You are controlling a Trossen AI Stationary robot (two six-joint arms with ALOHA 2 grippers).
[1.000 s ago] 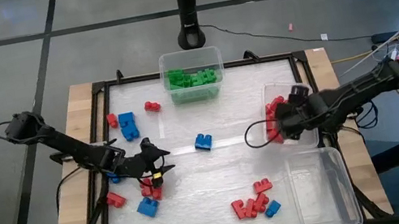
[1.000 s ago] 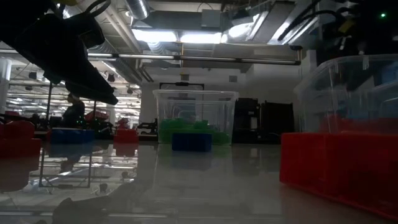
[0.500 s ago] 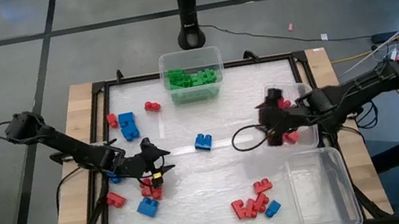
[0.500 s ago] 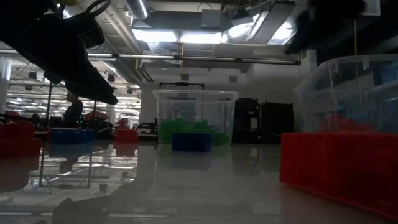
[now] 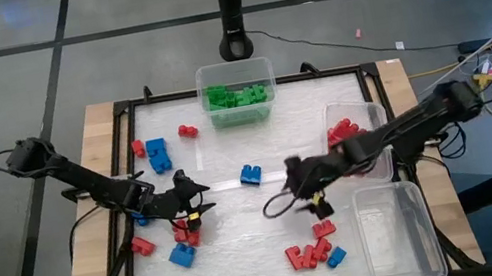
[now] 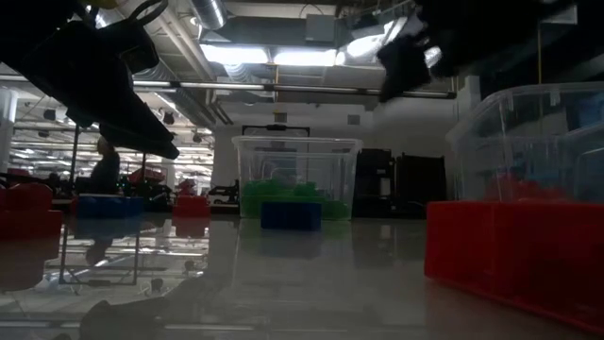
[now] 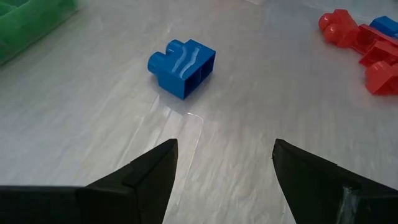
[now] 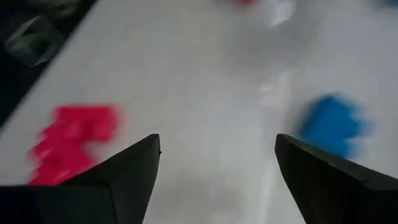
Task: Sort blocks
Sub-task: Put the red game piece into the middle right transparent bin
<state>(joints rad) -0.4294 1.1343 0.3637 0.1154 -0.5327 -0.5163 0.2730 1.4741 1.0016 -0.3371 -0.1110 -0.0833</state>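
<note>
The blocks are small studded plastic bricks, so I judge them light, stiff and not fragile. Their smooth sides can be slippery, and the glossy worktop lets a block slide away if only one finger touches it first.

They lie in several places. Green ones are already in the far tub, some red ones in the tub at the right, and the near right tub looks empty. Loose red and blue blocks remain at the left and in a small cluster near the front.

The right tool hangs over the middle of the worktop, just beyond that cluster, its fingers wide apart and holding nothing. The left tool waits at the left, also wide and empty, pointing toward a single blue block.

The best hold, I think, is across two flat opposite sides, not on the studs, coming straight down so that both fingers close together.
</note>
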